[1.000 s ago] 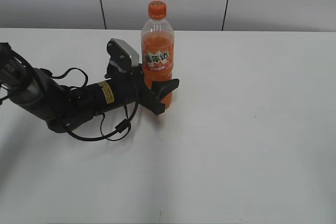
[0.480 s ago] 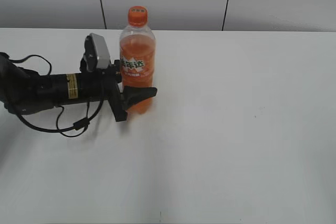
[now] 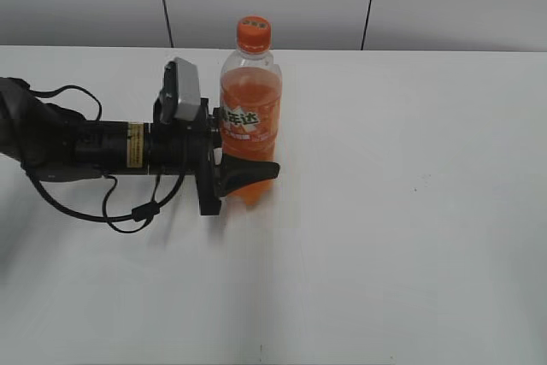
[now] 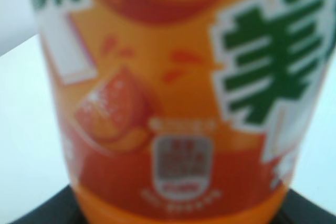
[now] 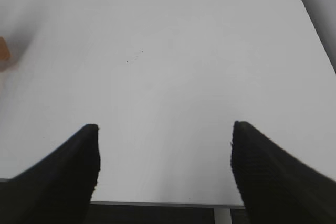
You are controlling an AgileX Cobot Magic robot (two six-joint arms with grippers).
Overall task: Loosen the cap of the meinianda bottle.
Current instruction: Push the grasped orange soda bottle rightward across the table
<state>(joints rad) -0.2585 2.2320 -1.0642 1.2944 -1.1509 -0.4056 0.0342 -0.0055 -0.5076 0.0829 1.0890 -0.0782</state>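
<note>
Exterior view. The bottle [image 3: 249,117] is held upright just above the white tabletop [image 3: 402,237], left of centre and toward the far edge. The left gripper [image 3: 244,179] reaches in horizontally from the left edge; its jaws are closed around the lower body of the bottle, below the label, with one dark finger crossing the front of the bottle. The cap [image 3: 254,33] sits on the neck, apparently fully seated and level, with nothing touching it. The right arm does not appear in this view.

Left wrist view. The label of the bottle [image 4: 178,103] fills the picture, blurred by closeness, with green-and-white characters and an orange-slice motif. Dark jaw edges show only at the bottom corners, consistent with a grip on the bottle body. The cap is out of sight.

Right wrist view. The right gripper [image 5: 164,167] hangs over bare tabletop [image 5: 173,51], its jaws spread wide and holding nothing. A small orange patch at the left border may be the bottle, well apart from the jaws.

Progress, as a judgement: the bottle is steadied, which is the preparatory step. The loosening itself appears not yet begun; the right gripper must reach the cap, close on its ribbed side, and twist.
</note>
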